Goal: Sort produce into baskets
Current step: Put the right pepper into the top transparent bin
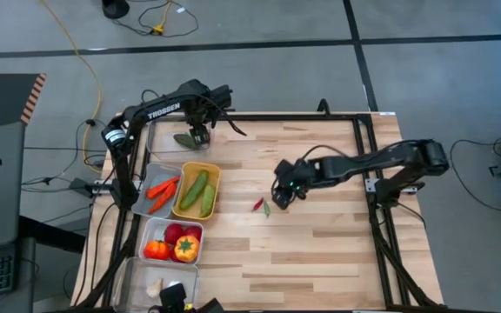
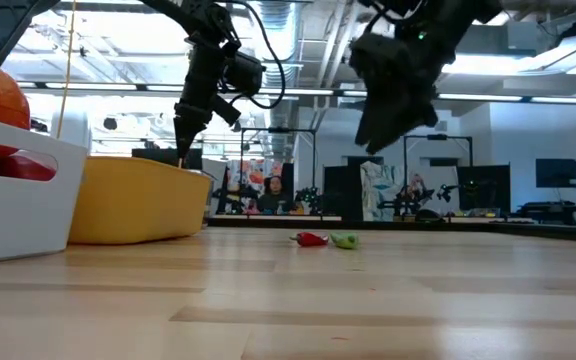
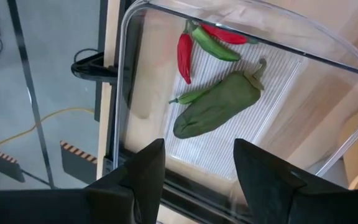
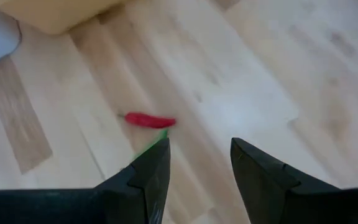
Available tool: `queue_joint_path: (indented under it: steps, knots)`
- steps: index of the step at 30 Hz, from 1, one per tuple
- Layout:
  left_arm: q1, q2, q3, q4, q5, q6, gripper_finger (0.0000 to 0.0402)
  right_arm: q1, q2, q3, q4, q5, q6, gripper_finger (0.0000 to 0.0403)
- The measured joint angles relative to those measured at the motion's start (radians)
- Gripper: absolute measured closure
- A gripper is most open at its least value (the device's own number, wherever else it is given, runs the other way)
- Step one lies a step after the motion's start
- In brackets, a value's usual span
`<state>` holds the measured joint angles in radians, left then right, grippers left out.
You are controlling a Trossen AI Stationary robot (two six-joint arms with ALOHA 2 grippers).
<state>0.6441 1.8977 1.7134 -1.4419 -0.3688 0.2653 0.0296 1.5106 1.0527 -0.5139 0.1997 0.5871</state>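
While the right claw [image 1: 283, 195] hangs open, the red chilli [image 1: 257, 204] beside it lies diagonally on the table [image 1: 320, 252]

Two chillies [image 1: 262, 206] lie on my table [image 1: 337, 252], right of the cucumber basket [image 1: 217, 174]; my right gripper [image 1: 283, 196] hovers just right of them.

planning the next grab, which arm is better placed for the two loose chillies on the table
Right: the right gripper, open, hovers just beside the red chilli and green chilli. The left gripper is over the clear basket.
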Motion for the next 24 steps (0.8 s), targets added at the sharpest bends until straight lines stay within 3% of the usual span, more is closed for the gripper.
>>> queue_joint_path:
  steps: [10, 24]
  knots:
    - [0.0, 0.0, 0.0, 0.002, 0.0, 0.0, 0.0222, 0.105, 0.19, 0.0, 0.19, 0.007, 0.148, 0.0207]
    - [0.0, 0.0, 0.0, 0.027, -0.001, 0.0, 0.0222, 0.14, 0.335, 0.0, 0.248, 0.098, 0.26, 0.0207]
